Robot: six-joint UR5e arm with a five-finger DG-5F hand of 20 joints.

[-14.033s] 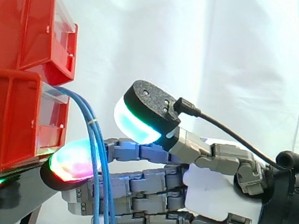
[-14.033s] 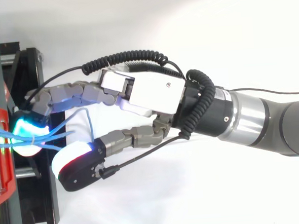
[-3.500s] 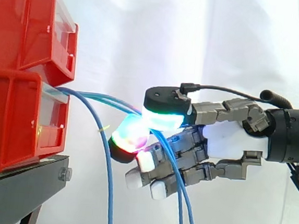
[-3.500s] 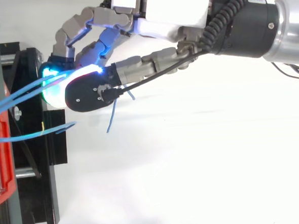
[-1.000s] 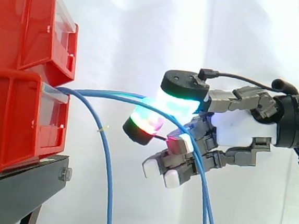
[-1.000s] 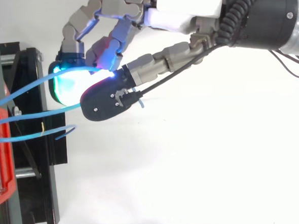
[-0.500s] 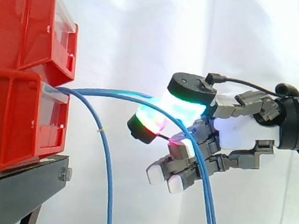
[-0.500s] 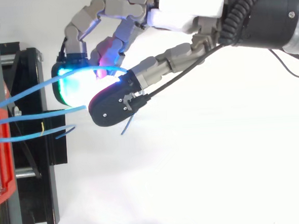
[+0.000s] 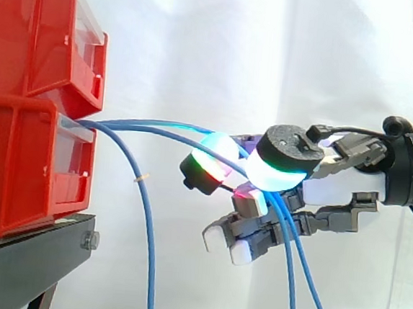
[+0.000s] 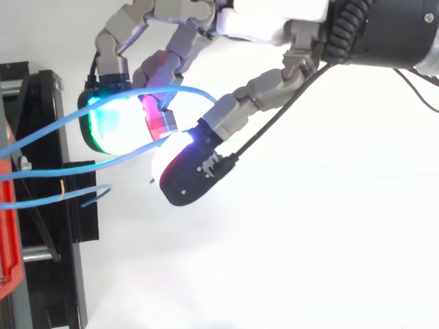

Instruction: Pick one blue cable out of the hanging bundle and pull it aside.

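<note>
Nearest the side view's camera, the hand [image 9: 344,190] reaches in from the right, level with the lower red bin [image 9: 17,167]. Its thumb [image 9: 282,161], glowing white and cyan, is swung out toward the camera, apart from the curled fingers [image 9: 219,239]. Two blue cables [image 9: 151,126] run out from the bin's front, pass between thumb and fingers, and hang loose below the hand. It looks open around them, though whether both are truly loose is unclear. A third blue cable [image 9: 149,243] droops straight down just beside the bin, well apart from the hand, with a small yellow tie [image 9: 140,180] on it.

The task asks for one cable, so the step likely goes best if the hand sheds one of the two before drawing further. The pull should probably be slow and level, straight away from the bin, with the thumb pressed firmly so the cable cannot slide through.

Behind sit the black stand [image 9: 23,261] and the white curtain [image 9: 273,59].
</note>
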